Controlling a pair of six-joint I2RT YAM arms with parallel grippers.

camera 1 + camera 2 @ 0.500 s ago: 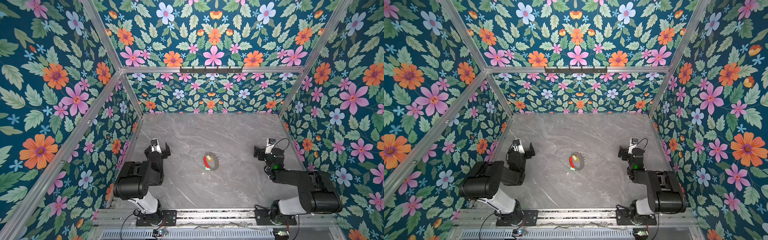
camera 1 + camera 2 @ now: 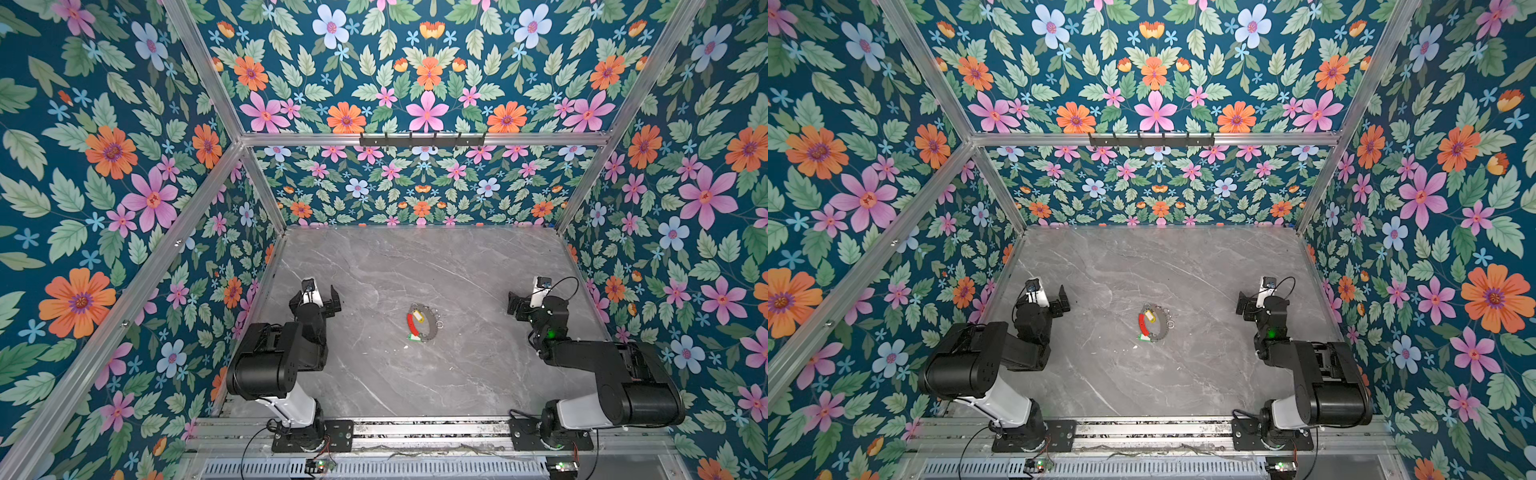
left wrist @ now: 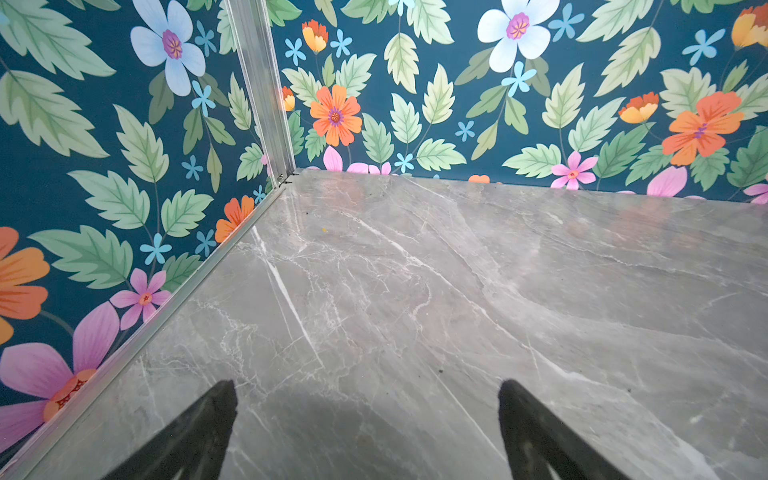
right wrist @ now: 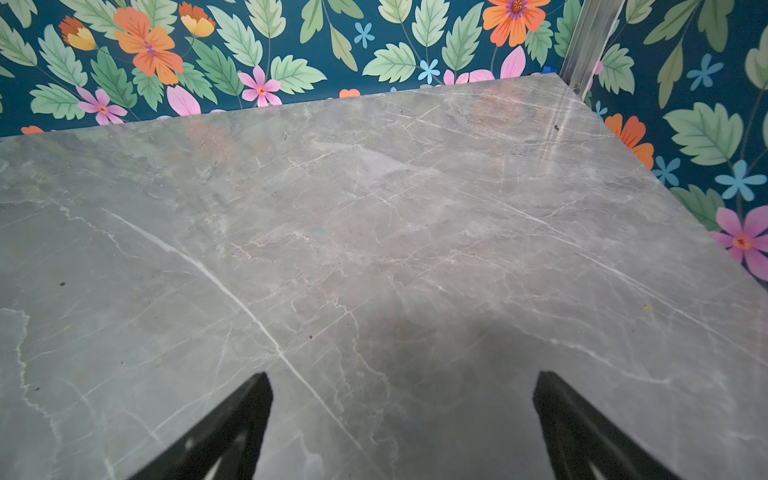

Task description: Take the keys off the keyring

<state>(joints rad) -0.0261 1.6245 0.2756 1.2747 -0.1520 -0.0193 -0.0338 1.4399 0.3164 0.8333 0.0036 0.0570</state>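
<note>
The keyring (image 2: 410, 325) (image 2: 1141, 325), a dark grey hoop with a red arc, lies flat on the marble table near its middle in both top views. A key with a yellow tag (image 2: 417, 318) (image 2: 1149, 318) lies inside the hoop. A key with a green tag (image 2: 413, 337) (image 2: 1144, 338) sits at the hoop's near edge. My left gripper (image 2: 316, 296) (image 2: 1044, 297) (image 3: 368, 388) stands open and empty, well to the left of the keyring. Far to its right, my right gripper (image 2: 534, 297) (image 2: 1260, 297) (image 4: 402, 376) is also open and empty. Neither wrist view shows the keyring.
Small silver split rings (image 2: 439, 325) hang along the hoop's right rim. Floral walls (image 2: 124, 208) enclose the grey marble table (image 2: 457, 270) on three sides. A black hook rail (image 2: 422, 140) runs along the back frame.
</note>
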